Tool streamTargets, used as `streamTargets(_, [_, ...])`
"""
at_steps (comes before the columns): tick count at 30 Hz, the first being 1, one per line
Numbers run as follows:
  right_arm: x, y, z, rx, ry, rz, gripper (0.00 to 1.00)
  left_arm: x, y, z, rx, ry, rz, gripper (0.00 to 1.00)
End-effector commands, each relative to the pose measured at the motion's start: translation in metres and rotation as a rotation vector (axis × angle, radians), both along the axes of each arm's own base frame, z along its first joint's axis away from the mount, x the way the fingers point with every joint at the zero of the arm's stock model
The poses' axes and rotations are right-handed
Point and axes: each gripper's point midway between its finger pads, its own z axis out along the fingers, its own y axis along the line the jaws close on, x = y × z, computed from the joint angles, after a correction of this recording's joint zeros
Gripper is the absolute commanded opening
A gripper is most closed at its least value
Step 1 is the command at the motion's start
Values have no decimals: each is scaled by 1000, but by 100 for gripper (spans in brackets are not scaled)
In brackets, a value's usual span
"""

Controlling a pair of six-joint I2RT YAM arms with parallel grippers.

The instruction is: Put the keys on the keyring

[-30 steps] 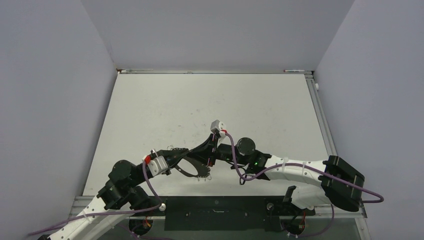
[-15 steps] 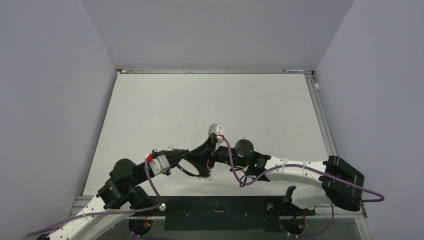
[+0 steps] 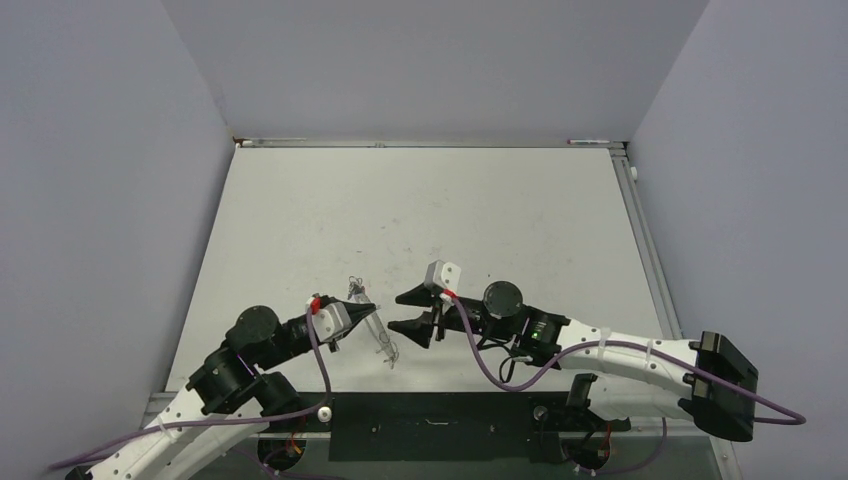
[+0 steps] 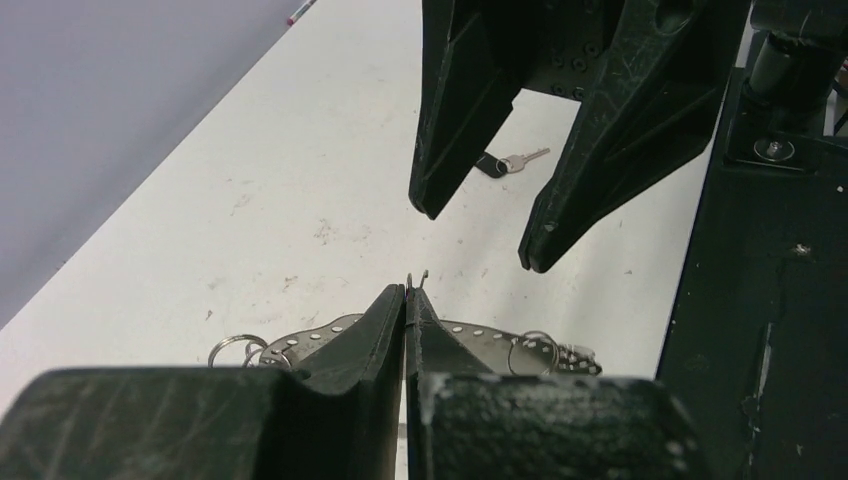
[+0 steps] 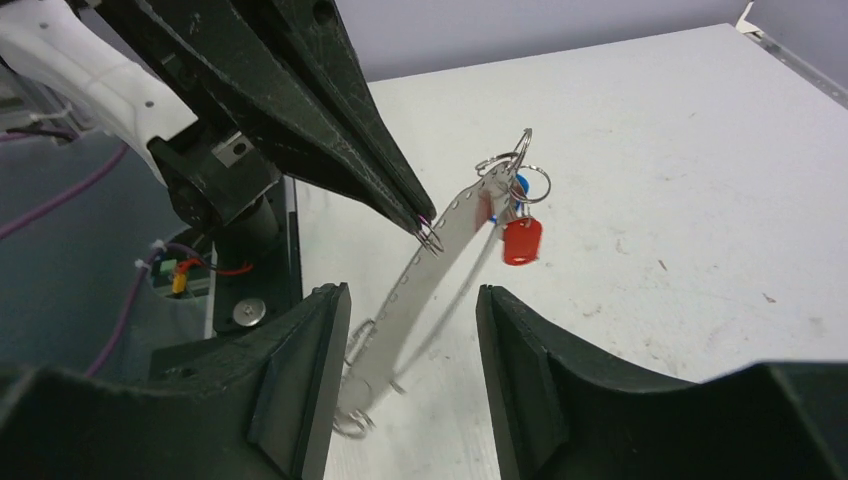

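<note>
Above the table, left gripper pinches keyring; right gripper gapes opposite.

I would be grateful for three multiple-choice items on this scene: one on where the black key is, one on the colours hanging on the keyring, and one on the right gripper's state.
1. Where is the black key?
A) lying on the table
B) pinched in the left jaws
C) between the right jaws

2. Which key colours hang from the keyring?
A) red and blue
B) green and yellow
C) black only

3. How do the jaws of the right gripper stand?
A) shut on nothing
B) open
C) shut on the black key

Answers:
1 A, the left wrist view shows it flat on the table beyond the right gripper.
2 A, the red key and blue key dangle at the ring's far end.
3 B, a wide gap shows between its fingers, and only the left gripper pinches the keyring.
</note>
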Motion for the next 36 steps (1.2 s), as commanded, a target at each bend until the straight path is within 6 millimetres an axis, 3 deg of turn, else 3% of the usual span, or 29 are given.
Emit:
streamTargets(1, [5,-7,12,-30,-176,-5,48,-8,0,33,-11,-53,-44,0])
streamTargets(9, [0,-4,6,-12,-298,53,41,-16,-5,25,37,-35,-110,0])
streamTargets(19, [-11,14,8,26,-289,141,36,-19,-8,21,25,-21,-128,0])
streamTargets(36, [-8,31,13,83,-270,153,26,-21,-10,17,15,-10,-139,0])
